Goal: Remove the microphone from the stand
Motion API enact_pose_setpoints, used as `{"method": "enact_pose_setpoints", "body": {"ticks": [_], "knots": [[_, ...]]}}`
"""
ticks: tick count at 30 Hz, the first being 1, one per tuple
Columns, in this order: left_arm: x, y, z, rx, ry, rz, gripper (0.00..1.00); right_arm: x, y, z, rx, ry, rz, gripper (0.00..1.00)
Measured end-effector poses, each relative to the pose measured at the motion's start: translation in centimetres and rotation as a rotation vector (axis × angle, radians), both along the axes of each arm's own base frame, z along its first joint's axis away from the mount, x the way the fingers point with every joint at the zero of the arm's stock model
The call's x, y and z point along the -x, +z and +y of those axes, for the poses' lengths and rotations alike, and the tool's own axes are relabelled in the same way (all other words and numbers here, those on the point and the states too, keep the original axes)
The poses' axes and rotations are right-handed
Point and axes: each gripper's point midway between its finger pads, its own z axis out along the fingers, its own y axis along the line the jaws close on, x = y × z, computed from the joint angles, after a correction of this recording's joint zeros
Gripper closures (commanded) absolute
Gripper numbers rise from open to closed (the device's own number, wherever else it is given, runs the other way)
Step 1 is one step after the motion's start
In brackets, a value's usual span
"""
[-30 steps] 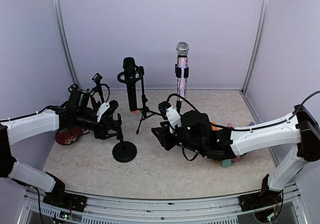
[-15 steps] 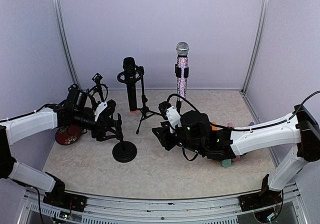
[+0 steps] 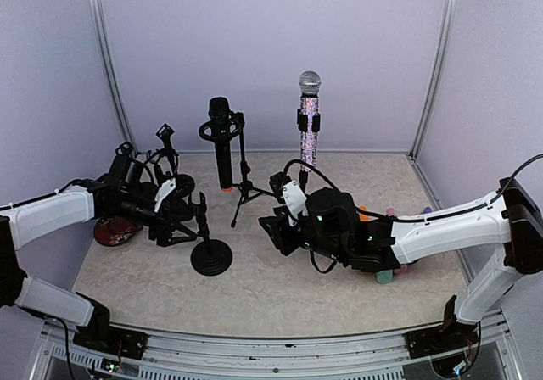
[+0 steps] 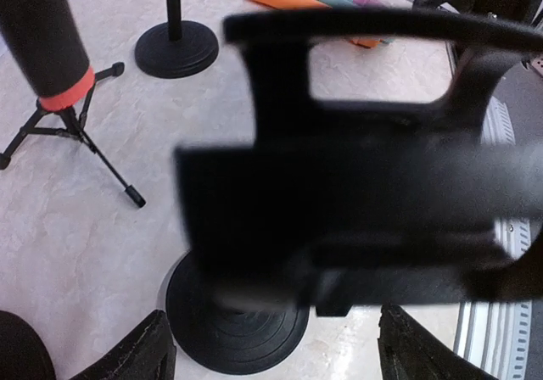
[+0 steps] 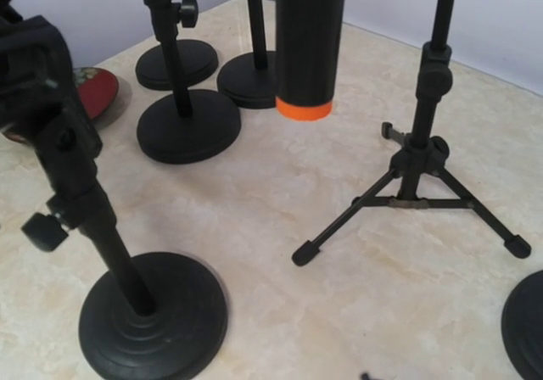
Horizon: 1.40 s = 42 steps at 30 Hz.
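Top external view shows the worktop with both arms reaching low across it and no microphone lying free, so I judge the task not yet done. The black microphone, orange-banded at its lower end, hangs upright in the holder of the tripod stand at centre back. The glitter microphone stands upright on its own post further right. Nearer, a short round-base stand seems to carry no microphone. The left gripper sits at that stand's post. Its fingers are spread apart around the blurred stand top, clamping nothing. The right gripper lies low, just right of the tripod stand, and it is part open. What is left is to grasp a microphone and lift it out.
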Motion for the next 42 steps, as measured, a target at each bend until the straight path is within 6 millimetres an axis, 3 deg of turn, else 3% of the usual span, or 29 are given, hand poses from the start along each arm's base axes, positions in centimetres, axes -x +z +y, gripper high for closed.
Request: {"method": "enact_pose_setpoints", "body": {"ticks": [4, 10, 23, 32, 42], "knots": [[-0.3, 1.0, -0.8, 0.023, -0.001, -0.004, 0.20, 0.0, -0.3, -0.1, 0.007, -0.003, 0.009, 0.59], [-2.0, 4.6, -0.7, 0.045, 0.008, -0.075, 0.18, 0.0, -0.4, -0.3, 0.008, -0.011, 0.020, 0.60], [-1.3, 9.0, -0.5, 0.064, -0.037, -0.112, 0.19, 0.0, -0.3, -0.3, 0.008, -0.013, 0.019, 0.61], [-1.9, 9.9, -1.3, 0.108, -0.006, -0.087, 0.25, 0.0, -0.6, -0.5, 0.009, -0.016, 0.026, 0.62], [-3.8, 9.2, -2.4, 0.068, 0.054, -0.173, 0.26, 0.1, -1.0, -0.7, 0.018, -0.017, 0.030, 0.64]]}}
